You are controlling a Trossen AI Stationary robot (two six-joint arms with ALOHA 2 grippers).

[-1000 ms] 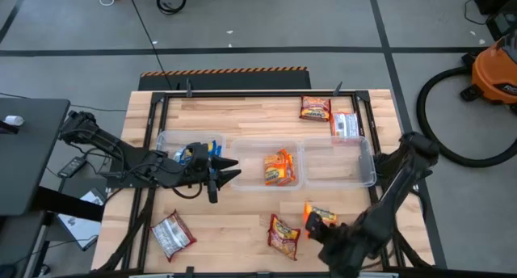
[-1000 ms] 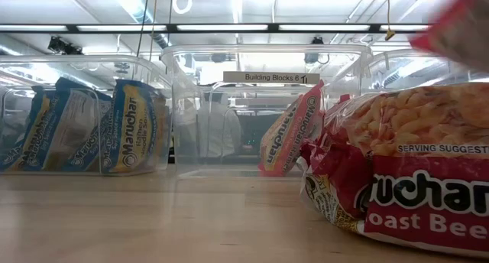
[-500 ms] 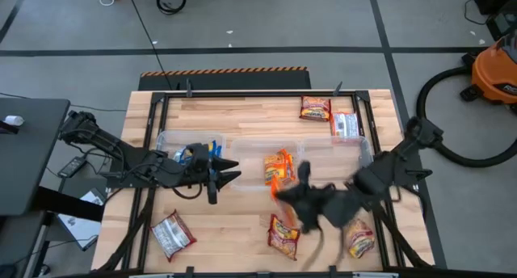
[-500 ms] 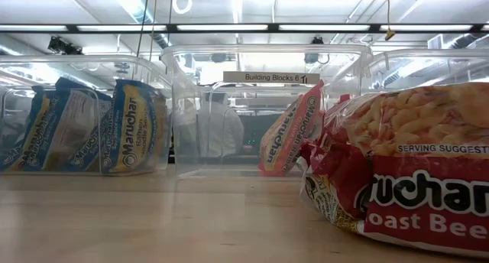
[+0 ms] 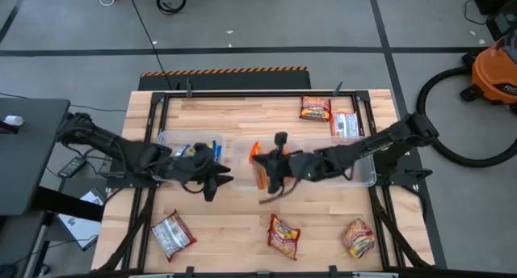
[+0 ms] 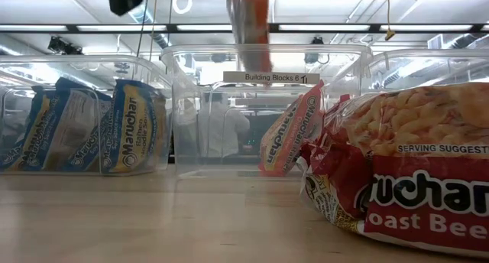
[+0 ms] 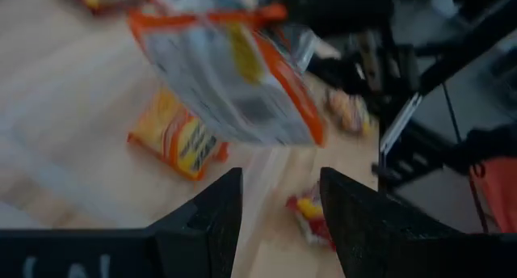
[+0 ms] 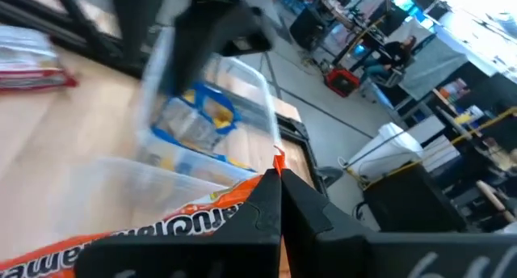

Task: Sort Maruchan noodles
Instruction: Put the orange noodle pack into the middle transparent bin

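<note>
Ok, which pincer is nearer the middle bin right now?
Right. The right pincer hangs over the middle bin, shut on an orange packet. The left pincer sits open just beside that bin, by the blue-packet bin.

The left pincer (image 7: 279, 221) shows two dark fingers (image 7: 206, 221) set apart with nothing between them; beyond them an orange-edged noodle packet (image 7: 234, 72) hangs blurred above the wooden table (image 7: 56, 108); an orange-yellow packet (image 7: 179, 139) lies in the clear middle bin; a red packet (image 7: 311, 217) lies farther off.
</note>
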